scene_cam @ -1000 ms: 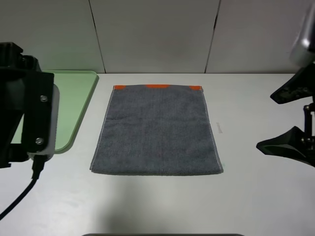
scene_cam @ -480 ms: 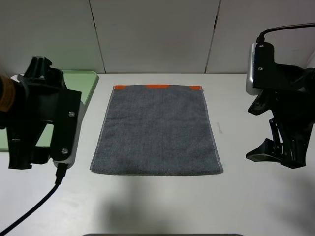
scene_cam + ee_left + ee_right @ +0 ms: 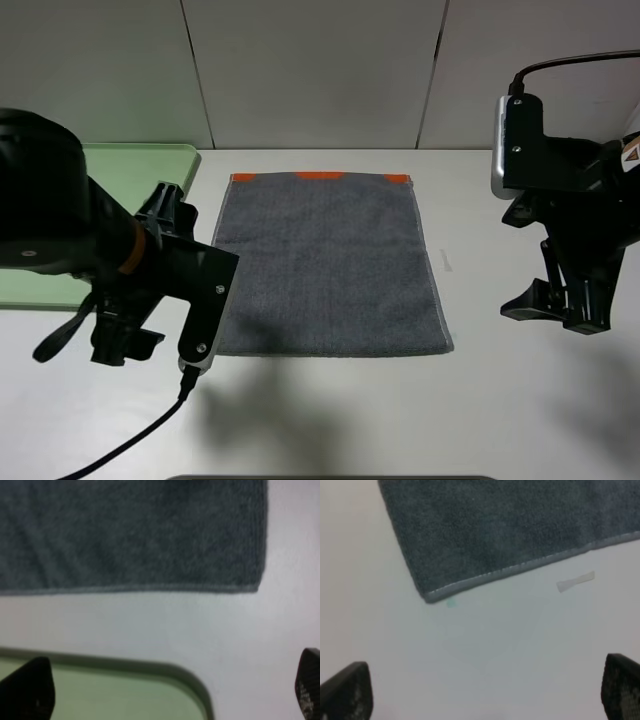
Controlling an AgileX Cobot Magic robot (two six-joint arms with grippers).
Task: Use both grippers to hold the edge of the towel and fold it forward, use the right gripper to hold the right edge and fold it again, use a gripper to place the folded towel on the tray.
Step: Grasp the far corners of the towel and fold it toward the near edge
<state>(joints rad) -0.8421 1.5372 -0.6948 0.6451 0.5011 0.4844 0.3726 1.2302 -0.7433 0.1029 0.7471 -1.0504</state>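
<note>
1. Towel point(image 3: 325, 265) lies flat at the middle of the table point(image 3: 500, 420), dark grey face up, with an orange strip point(image 3: 320, 176) showing along its 12 o'clock edge.
2. I see the tray point(image 3: 165, 165) at about 10 o'clock from the towel, near it but not touching.
3. My left gripper point(image 3: 167, 687) hovers by the towel's 8 o'clock corner, fingers spread wide and holding nothing. Its camera looks down on one towel corner and one tray corner.
4. My right gripper point(image 3: 484, 687) hangs at 3 o'clock, beside the towel's edge and clear of it, fingers fully apart and empty.
5. I spot a pale scrap point(image 3: 575, 582) on the table just beside that edge.
</note>
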